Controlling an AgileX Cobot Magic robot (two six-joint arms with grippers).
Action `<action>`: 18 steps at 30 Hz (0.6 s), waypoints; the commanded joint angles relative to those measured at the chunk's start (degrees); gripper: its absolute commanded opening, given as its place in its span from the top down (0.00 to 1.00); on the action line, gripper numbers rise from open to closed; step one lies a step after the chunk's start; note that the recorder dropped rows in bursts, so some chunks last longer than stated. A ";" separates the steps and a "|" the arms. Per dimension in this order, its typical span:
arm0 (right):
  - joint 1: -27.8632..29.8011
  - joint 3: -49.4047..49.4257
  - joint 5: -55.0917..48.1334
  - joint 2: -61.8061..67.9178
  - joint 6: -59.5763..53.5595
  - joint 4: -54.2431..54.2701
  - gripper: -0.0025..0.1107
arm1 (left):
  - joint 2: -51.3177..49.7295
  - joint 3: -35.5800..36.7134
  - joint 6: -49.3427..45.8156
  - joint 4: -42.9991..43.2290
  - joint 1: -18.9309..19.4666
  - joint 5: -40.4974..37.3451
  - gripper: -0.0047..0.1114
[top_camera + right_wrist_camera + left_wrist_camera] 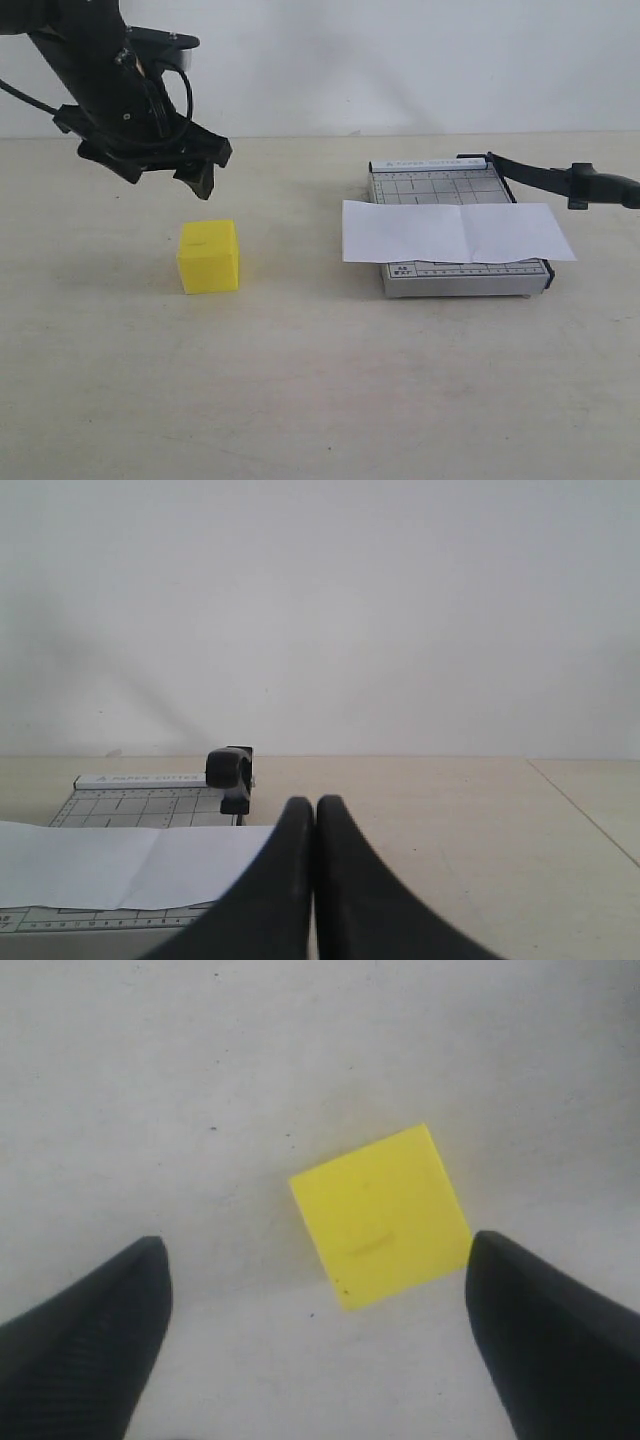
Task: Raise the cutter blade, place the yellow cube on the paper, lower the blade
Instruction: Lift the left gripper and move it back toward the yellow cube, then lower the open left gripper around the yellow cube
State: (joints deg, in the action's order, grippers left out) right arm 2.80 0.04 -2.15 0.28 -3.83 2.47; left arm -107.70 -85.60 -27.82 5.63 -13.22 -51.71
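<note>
The yellow cube (208, 256) sits on the table at the left, apart from the paper. My left gripper (165, 175) hovers above and a little behind it, open and empty. In the left wrist view the yellow cube (380, 1215) lies closer to one of the left gripper's (318, 1248) two fingers, touching neither. The paper (455, 231) lies across the grey trimmer base (465, 278). The cutter blade (560, 181) is raised, slanting off to the right from its hinge. My right gripper (315, 805) is shut on nothing beside the paper (130, 865); it is out of the exterior view.
The trimmer's black hinge block (230, 770) stands at the far corner of the base (150, 805). Bare tabletop (300, 380) lies between the cube and the trimmer and along the front. A white wall closes the back.
</note>
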 commanded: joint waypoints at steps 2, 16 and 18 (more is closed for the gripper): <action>-0.04 -0.04 0.49 -0.28 0.14 -0.09 0.98 | 0.38 0.26 3.29 -0.73 0.04 -0.45 0.30; -0.04 -0.04 0.49 -0.28 0.14 -0.09 0.98 | -1.54 0.26 8.21 -6.23 0.04 2.39 0.25; -0.04 -0.04 0.82 -0.28 0.14 -0.09 0.98 | -2.89 0.26 8.21 -7.23 0.04 1.81 0.21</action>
State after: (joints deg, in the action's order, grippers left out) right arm 2.80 0.04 -2.15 0.28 -3.83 2.47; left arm -108.94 -85.60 -20.71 0.00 -13.22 -49.05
